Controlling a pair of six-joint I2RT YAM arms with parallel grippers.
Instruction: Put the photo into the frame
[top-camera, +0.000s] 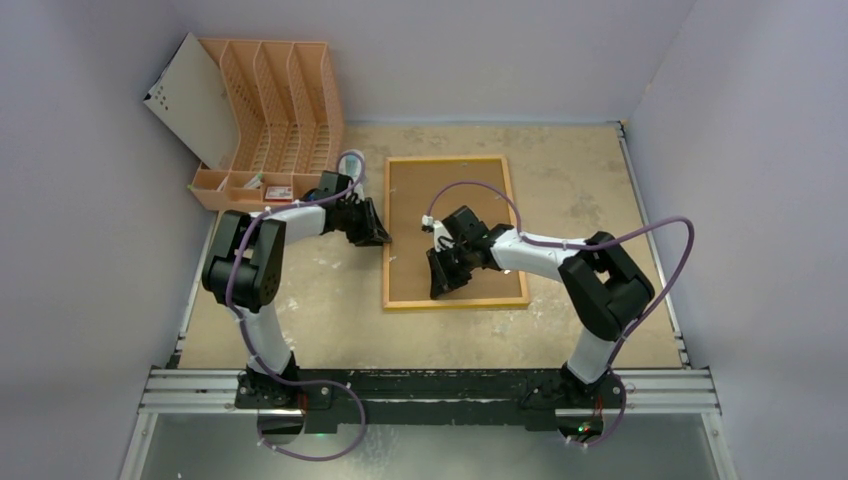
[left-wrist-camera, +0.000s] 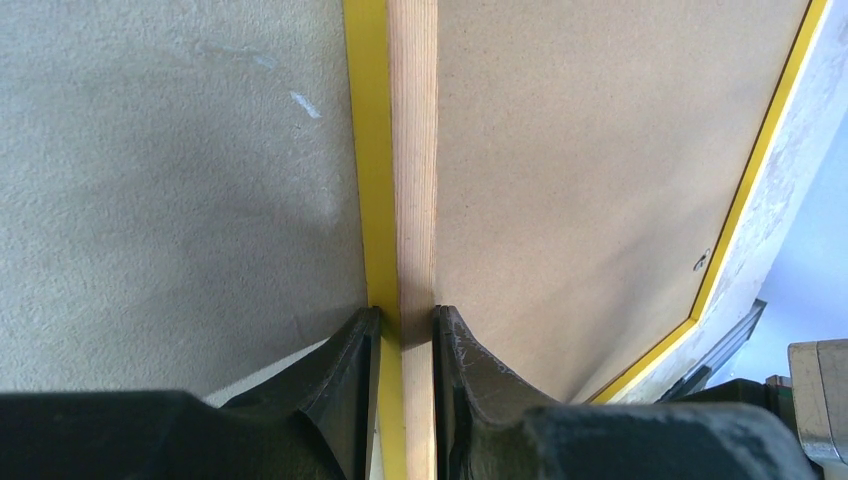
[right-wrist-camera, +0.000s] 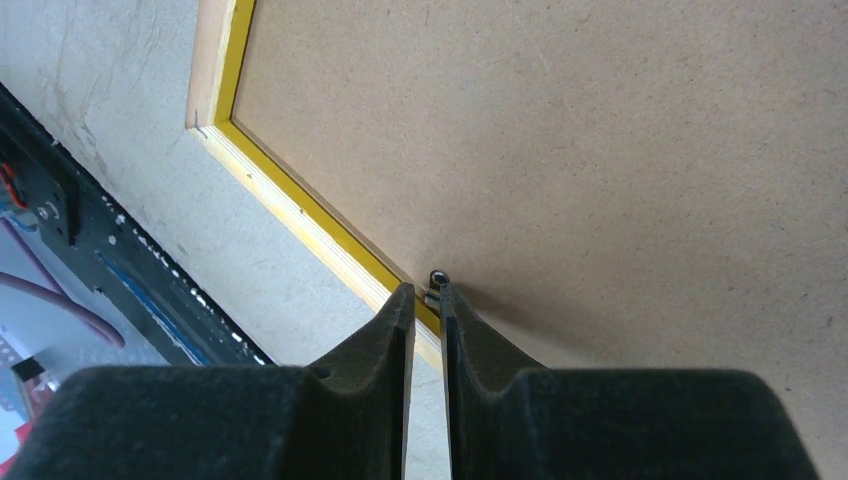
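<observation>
Lying face down, yellow-rimmed frame (top-camera: 455, 304), left gripper (left-wrist-camera: 405, 318) pinching its wooden edge, right gripper (right-wrist-camera: 428, 295) nipping a metal tab (right-wrist-camera: 436, 283)

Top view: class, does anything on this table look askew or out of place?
Yes. A pale flat sheet leans tilted against the left side of the orange rack, at the far left corner, instead of standing in a slot. The frame lies face down and looks fairly square to the table.
</observation>
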